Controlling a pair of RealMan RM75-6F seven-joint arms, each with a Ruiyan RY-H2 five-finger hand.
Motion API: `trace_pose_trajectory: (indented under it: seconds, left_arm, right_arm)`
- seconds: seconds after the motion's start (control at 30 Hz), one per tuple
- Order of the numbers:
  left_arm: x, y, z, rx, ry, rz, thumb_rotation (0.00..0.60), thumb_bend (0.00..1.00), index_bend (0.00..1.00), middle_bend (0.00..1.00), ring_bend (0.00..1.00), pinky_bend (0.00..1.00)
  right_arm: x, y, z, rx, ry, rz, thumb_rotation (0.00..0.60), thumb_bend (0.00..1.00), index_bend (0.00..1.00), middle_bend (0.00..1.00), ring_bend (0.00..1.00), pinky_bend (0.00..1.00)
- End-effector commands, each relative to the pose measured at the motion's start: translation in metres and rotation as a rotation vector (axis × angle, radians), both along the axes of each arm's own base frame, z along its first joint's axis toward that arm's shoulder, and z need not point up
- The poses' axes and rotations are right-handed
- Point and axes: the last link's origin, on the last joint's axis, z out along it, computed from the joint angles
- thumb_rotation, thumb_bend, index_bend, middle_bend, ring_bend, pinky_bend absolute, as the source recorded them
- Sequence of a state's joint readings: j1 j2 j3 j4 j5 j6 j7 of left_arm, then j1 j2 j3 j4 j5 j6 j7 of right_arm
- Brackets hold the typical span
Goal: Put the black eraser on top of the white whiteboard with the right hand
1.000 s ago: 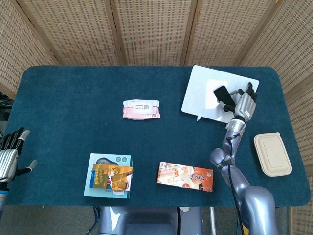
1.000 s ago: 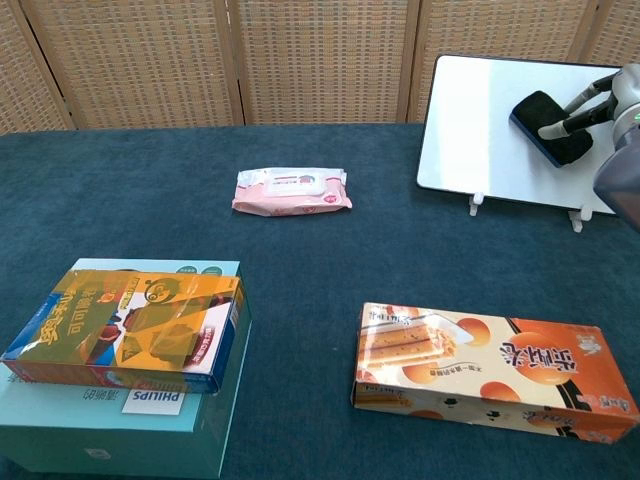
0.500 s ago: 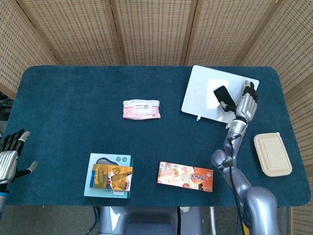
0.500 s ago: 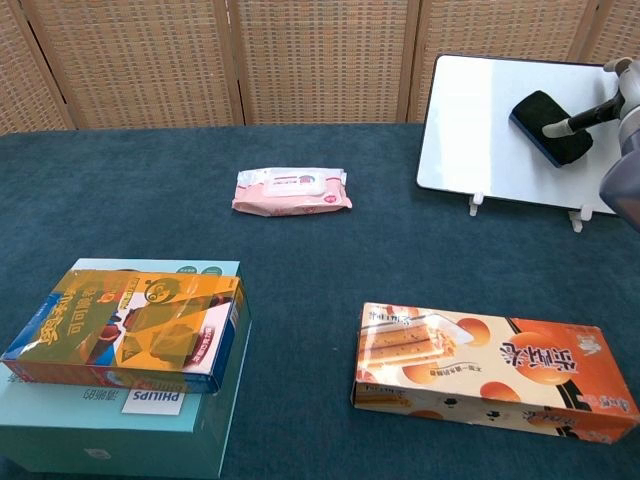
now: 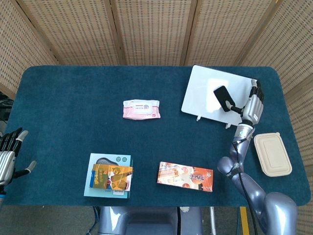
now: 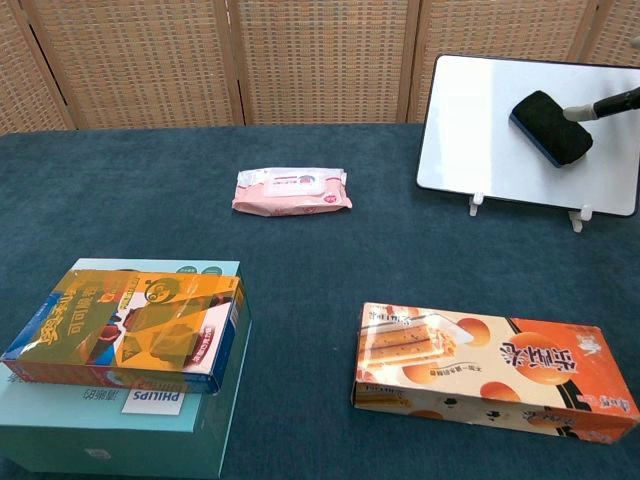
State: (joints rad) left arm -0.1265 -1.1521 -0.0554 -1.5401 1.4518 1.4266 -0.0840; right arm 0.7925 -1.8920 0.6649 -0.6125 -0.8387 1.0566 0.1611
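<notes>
Toward the upper right of the head view, the black rectangular eraser (image 5: 223, 98) lies on the white rectangular whiteboard (image 5: 204, 93), which stands tilted on small white feet on the dark teal cloth-covered table (image 5: 73, 98). Just right of the eraser, the right hand (image 5: 253, 103) hangs over the board's right edge with its fingers spread; one finger (image 6: 606, 103) reaches toward the eraser's right end, and whether it touches cannot be told. Right of that arm, near the table's right edge, sits a beige lidded plastic container (image 5: 272, 153). Lower centre lies a long orange snack box (image 5: 185, 176), and centre-left of the frame a pink pack of wet wipes (image 5: 141, 108). At lower left an orange and yellow snack box (image 5: 112, 177) rests on top of a flat pale teal carton (image 5: 98, 188). At the far left edge the left hand (image 5: 9, 156) hovers over the table's edge, fingers apart, holding nothing
</notes>
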Motion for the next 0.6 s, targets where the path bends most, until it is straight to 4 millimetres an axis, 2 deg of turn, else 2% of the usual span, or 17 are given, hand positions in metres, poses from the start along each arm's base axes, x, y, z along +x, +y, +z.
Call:
trace_pose_trajectory:
  seconds: [0.03,0.13,0.37,0.6]
  left_arm:
    - [0.001,-0.002,0.001,0.004,0.001,-0.009,0.6,0.29,0.0,0.0,0.0,0.0]
    - [0.003,-0.004,0.002,0.006,0.002,-0.018,0.6,0.29,0.0,0.0,0.0,0.0]
    - [0.007,-0.011,0.001,0.003,0.008,-0.036,0.6,0.29,0.0,0.0,0.0,0.0]
    - [0.011,-0.014,-0.001,0.0,0.015,-0.048,0.6,0.29,0.0,0.0,0.0,0.0]
  right_arm:
    - [-0.008,0.014,0.02,-0.018,0.03,0.028,0.6,0.0,0.0,0.0,0.0,0.0]
    - [-0.009,0.027,0.032,-0.007,0.048,0.056,0.6,0.0,0.0,0.0,0.0,0.0]
    - [-0.022,0.086,0.055,0.143,0.209,0.186,0.6,0.0,0.0,0.0,0.0,0.0]
    - [-0.042,0.139,0.073,0.182,0.284,0.274,0.6,0.0,0.04,0.0,0.0,0.0]
